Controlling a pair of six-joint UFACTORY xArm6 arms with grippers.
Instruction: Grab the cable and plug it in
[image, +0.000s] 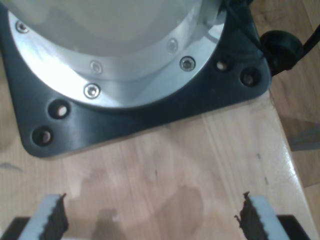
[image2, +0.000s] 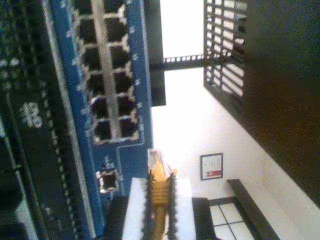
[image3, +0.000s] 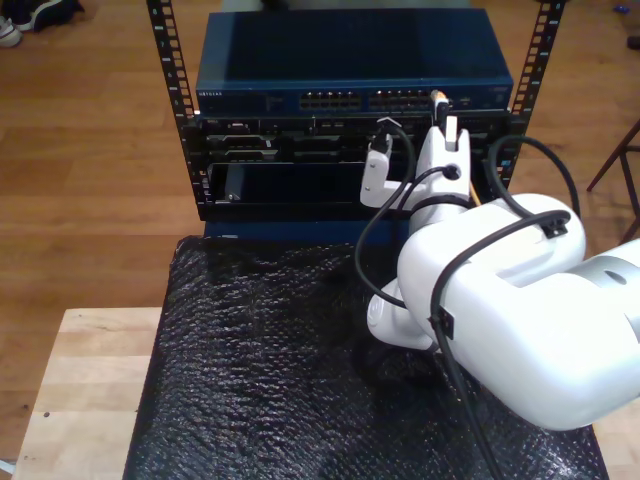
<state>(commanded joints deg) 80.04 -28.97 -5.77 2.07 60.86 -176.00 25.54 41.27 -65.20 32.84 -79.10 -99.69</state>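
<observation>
The orange-yellow cable (image2: 160, 192) is clamped between the pads of my second gripper (image2: 160, 205), which is shut on it. Its clear plug (image2: 154, 159) sticks out past the fingertips. The plug is close to the blue switch (image2: 132, 75) and its rows of ports (image2: 107, 85), and I cannot tell if it touches the face. In the exterior view the second gripper (image3: 443, 125) holds the cable (image3: 437, 97) up at the right end of the switch's (image3: 350, 60) port row. My first gripper (image: 152, 222) is open with nothing between its fingers (image: 52, 220), above bare wooden table (image: 200, 160).
A black base plate (image: 150, 115) with a silver arm base lies just ahead of the first gripper. Rack uprights (image3: 170, 60) flank the switch, with black units (image3: 300, 140) below it. A black bubbled mat (image3: 280, 360) covers the table, and black hoses (image3: 380, 210) loop off the white arm.
</observation>
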